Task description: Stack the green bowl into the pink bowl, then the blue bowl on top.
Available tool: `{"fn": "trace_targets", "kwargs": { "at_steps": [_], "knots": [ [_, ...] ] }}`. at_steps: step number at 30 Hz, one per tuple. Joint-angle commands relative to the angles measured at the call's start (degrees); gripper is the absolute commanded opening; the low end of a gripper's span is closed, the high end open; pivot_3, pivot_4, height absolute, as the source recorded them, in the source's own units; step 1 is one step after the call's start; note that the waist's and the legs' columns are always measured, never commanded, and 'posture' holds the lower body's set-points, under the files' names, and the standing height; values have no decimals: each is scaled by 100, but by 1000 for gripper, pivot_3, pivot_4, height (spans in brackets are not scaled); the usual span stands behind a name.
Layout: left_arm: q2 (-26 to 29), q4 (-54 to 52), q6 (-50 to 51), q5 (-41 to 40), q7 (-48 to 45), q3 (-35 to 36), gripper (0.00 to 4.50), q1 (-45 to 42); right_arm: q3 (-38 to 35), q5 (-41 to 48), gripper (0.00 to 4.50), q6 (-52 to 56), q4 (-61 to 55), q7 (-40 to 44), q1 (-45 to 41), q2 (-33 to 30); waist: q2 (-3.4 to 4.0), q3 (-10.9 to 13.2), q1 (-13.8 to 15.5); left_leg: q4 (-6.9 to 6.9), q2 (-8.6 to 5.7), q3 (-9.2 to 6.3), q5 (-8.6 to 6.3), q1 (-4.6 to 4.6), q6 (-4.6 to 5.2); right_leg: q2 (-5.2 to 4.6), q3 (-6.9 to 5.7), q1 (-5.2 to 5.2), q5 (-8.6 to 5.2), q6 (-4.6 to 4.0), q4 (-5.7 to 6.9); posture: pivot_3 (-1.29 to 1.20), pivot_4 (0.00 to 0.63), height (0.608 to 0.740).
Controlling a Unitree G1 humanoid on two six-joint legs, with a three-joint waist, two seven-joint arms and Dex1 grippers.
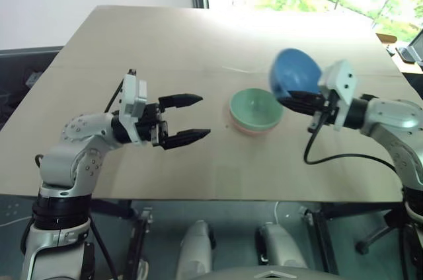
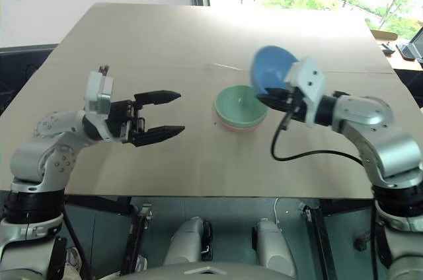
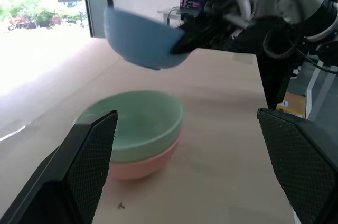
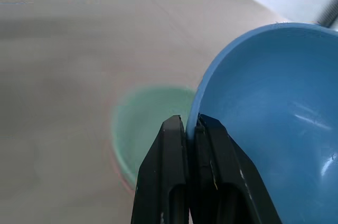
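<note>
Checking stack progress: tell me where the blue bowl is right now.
The blue bowl is off the table, pinched by its rim in the right pincer, just right of the green bowl, which sits nested in the pink bowl.

Clearance, table point(image 1: 165, 49)
Bare top all round; sole obstacle: green bowl point(image 1: 255, 109) nested in pink bowl point(image 1: 251, 129), centre-right.
</note>
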Motion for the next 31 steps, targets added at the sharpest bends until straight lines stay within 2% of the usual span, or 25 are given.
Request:
{"fn": "trace_targets", "kwargs": {
  "at_steps": [1, 2, 4, 5, 6, 7, 8, 11, 17, 24, 31],
  "knots": [
    [-29, -257, -88, -29, 120, 47, 4500, 19, 315, 76, 11, 147, 23, 86, -379, 136, -1, 0, 24, 1, -1, 0, 0, -1, 0, -1, -1, 0, 0, 0, 0, 0, 150, 740],
    [-32, -275, -95, -26, 135, 40, 4500, 30, 382, 50, 11, 145, 77, 113, -414, 146, -1, 0, 32, 1, -1, 0, 0, -2, 1, -1, -1, 0, 0, 0, 0, 0, 150, 740],
    [-33, -334, -86, -43, 222, 83, 4500, 73, 646, -247, 743, -97, 334, 187, -423, 124, -1, -1, 42, 1, -1, 0, -1, -3, 1, -2, -2, 0, 0, -1, -2, 0, 150, 740],
    [-23, -374, -97, -38, 271, 115, 4500, 114, 702, -348, 972, -195, 421, 194, -410, 120, -1, -1, 38, 1, -1, 1, -1, -2, 2, -2, -1, 0, 0, -1, -2, 0, 150, 740],
    [-9, -424, -92, -12, 366, 152, 4500, 169, 698, -499, 1286, -334, 482, 93, -382, 133, -1, -1, 34, 1, -1, 1, -1, -3, 2, -1, -1, -3, 0, -1, -1, 0, 150, 740],
    [-1, -470, -103, 19, 455, 181, 4500, 220, 651, -600, 1786, -447, 513, -10, -354, 159, -1, 0, 30, 1, -1, 2, -1, -3, 2, -1, 0, -3, 0, -1, 0, 0, 150, 740],
    [5, -536, -90, 47, 575, 214, 4500, 294, 537, -602, 2048, -525, 497, -47, -299, 169, -1, 0, 25, 0, -1, 2, -1, -4, 2, -1, 0, -6, 0, -1, 0, 0, 150, 740],
    [-14, -730, -45, 138, 937, 258, 4500, 543, 58, -548, 2048, -870, 381, -183, 76, 205, -1, -1, 17, -5, -1, 2, -1, -4, 2, -1, 1, -6, 0, -1, -2, 0, 150, 740],
    [37, -1036, 25, 296, 1411, 351, 4500, 1047, -841, -200, 2048, -1193, 128, 169, 1063, -191, -1, -1, 31, -10, -3, 3, -1, 0, 2, -4, 1, -2, 0, -1, -5, 0, 150, 740],
    [298, -1088, 26, 285, 1376, 808, 4500, 1738, -2284, 154, 2048, -1331, 448, 1057, 2591, -1102, -2, -1, 17, -19, -5, 4, -1, 5, 2, -6, 3, 0, -1, -2, -11, 0, 150, 740],
    [575, -1030, -8, 232, 1183, 1268, 4500, 2107, -3020, 374, 2048, -1320, 610, 1436, 3210, -1485, -1, -1, -37, -21, -4, 3, -1, 15, 2, -5, 4, 3, -1, -1, -8, 0, 150, 740]
  ]
}}
